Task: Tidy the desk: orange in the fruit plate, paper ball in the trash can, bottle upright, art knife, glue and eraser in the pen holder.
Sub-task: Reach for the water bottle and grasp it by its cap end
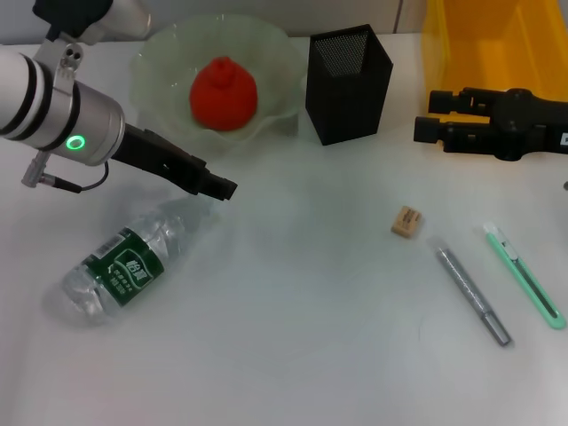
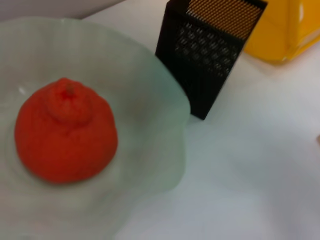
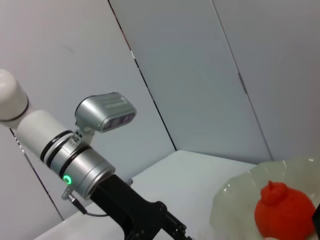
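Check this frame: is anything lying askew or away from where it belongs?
The bottle lies on its side below the left gripper. The eraser, glue and art knife lie loose, outside the pen holder. The orange sits in the fruit plate.

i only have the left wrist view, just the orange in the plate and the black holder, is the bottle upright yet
Observer: No. The clear plastic bottle with the green label lies on its side on the white table, close to the left gripper.
Operator: where are the small things
Observer: The tan eraser, the grey glue stick and the green art knife lie on the table on the robot's right. None of them is in the black mesh pen holder.
Operator: and the right arm
Observer: The right gripper is at the back right, in front of the yellow bin, away from all three items.
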`<state>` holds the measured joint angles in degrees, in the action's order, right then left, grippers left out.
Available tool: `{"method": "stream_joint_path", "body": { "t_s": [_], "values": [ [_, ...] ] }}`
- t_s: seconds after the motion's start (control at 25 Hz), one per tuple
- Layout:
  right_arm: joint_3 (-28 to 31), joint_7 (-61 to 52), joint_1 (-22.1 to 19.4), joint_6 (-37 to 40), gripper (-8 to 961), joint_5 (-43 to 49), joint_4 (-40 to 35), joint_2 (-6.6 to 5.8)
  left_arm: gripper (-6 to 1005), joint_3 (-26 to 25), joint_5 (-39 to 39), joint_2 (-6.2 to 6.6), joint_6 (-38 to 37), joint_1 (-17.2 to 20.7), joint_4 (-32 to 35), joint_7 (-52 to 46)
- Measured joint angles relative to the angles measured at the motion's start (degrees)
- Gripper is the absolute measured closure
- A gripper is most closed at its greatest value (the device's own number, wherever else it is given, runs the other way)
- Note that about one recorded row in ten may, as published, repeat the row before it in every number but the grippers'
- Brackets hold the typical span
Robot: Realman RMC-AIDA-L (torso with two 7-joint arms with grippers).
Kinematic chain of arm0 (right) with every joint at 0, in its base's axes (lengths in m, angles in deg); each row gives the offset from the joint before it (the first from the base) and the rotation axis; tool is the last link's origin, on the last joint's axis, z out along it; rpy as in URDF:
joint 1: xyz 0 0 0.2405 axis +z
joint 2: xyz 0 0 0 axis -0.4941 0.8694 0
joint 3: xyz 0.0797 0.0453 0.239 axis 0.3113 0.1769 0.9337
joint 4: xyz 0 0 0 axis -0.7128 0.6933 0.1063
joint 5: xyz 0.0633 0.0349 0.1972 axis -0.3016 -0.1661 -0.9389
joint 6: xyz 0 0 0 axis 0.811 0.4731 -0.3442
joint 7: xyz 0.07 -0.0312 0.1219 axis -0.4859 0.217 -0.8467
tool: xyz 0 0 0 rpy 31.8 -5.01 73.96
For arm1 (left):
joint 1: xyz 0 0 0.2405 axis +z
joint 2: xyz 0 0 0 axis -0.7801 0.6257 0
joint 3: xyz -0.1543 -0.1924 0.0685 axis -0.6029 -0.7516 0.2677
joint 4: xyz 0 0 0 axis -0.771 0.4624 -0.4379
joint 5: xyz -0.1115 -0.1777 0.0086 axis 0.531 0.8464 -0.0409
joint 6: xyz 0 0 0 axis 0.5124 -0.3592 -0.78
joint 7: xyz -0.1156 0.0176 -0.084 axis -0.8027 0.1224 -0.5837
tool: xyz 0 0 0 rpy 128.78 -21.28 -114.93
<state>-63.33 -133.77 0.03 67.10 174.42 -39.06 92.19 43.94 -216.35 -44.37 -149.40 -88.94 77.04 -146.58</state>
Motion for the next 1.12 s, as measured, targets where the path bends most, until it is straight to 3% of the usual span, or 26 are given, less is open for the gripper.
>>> {"method": "stream_joint_path", "body": {
  "t_s": [0.56, 0.76, 1.12],
  "values": [
    [-0.26, -0.09, -0.02, 0.48, 185, 1.47, 0.05, 0.45, 372, 5.73, -7.59, -0.26, 1.09, -5.04, -3.79, -4.79],
    [-0.26, -0.1, -0.05, 0.6, 185, 1.57, 0.04, 0.57, 374, 7.27, -12.99, -0.34, 1.99, -8.72, -7.13, -8.39],
    [-0.26, -0.34, -0.05, 0.68, 186, 2.11, 0.04, 0.56, 376, 11.85, -15.21, -0.34, 1.34, -9.38, -7.3, -10.29]
  ]
}}
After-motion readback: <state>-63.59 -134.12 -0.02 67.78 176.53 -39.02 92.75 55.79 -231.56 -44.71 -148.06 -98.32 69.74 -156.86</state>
